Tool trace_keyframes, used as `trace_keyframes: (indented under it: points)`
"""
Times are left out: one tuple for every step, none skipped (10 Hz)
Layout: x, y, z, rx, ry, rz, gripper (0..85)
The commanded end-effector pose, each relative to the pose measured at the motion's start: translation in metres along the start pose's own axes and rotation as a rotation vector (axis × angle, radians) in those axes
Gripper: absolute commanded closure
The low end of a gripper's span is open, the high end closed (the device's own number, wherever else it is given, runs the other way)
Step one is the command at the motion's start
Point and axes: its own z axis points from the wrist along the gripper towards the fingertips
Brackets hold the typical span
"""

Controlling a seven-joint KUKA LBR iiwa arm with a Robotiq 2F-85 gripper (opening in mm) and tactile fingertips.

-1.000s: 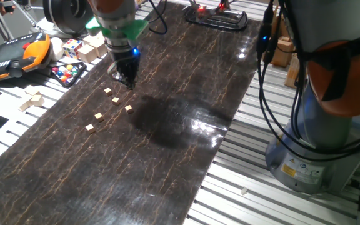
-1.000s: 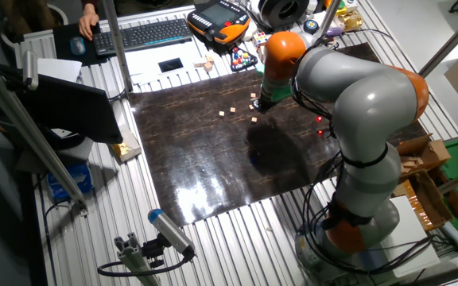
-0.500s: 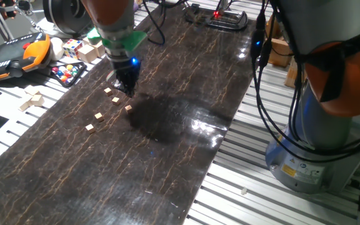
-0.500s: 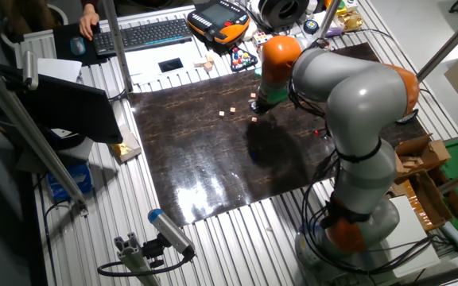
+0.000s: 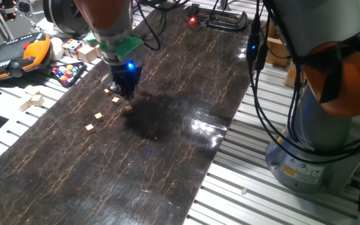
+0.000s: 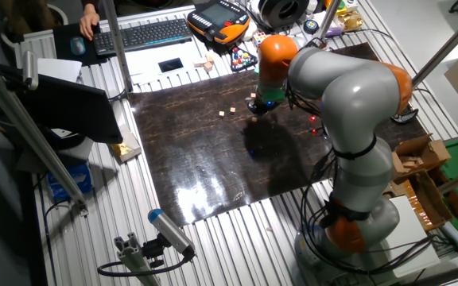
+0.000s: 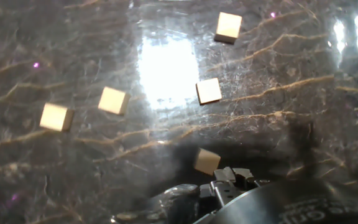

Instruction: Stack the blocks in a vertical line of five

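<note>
End effector (image 5: 125,92): two-finger type on the KUKA arm (image 6: 348,95), lowered close over the dark marbled worktop (image 5: 186,144) amid the cluster of blocks; a blue light glows on its body. The fingers are pressed together; the hand view shows only dark hardware at the bottom edge.

Blocks, five tiny light-tan wooden cubes, all lying singly on the worktop, none stacked:
- nearest block (image 7: 206,161), just beside the end effector's hardware in the hand view, slightly tilted to the frame; not in contact.
- middle block (image 7: 209,91), beyond the nearest one, apart from it.
- far block (image 7: 229,27), further out again, near the top of the hand view.
- left-centre block (image 7: 114,100), off to the left of the middle block.
- outermost block (image 7: 56,117), just beyond the left-centre one, well apart from the end effector.

In the fixed view, four cubes show clear of the end effector, with a fifth (image 5: 129,108) just beside the fingers.

Surroundings beyond the worktop edge: orange teach pendant (image 5: 17,53), multicoloured puzzle cube (image 5: 72,47), larger pale wooden blocks (image 5: 31,99), keyboard (image 6: 145,33).
</note>
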Motion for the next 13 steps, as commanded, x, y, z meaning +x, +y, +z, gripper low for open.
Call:
trace_keyframes:
  points:
    - [0.000,0.002,0.001,0.000,0.000,0.021,84.3]
    - [-0.001,0.004,0.002,0.000,0.001,0.045,84.3]
    - [-0.001,0.006,0.001,-0.019,0.004,0.079,83.7]
    - [-0.001,0.007,0.001,-0.009,0.000,0.081,75.0]
    - [-0.001,0.007,0.002,-0.009,-0.003,0.087,61.0]
    - [0.000,0.008,0.004,-0.010,-0.008,0.095,56.0]
    - [0.000,0.008,0.006,-0.012,-0.016,0.115,46.7]
    - [0.001,0.009,0.008,-0.014,-0.022,0.128,44.0]
    - [0.003,0.010,0.010,-0.013,-0.026,0.136,44.3]
    - [0.005,0.012,0.013,-0.013,-0.026,0.144,44.7]
    - [0.006,0.013,0.016,-0.009,-0.027,0.154,45.0]
    - [0.006,0.013,0.017,-0.006,-0.023,0.162,45.0]
    - [0.006,0.012,0.018,-0.006,-0.023,0.167,45.0]
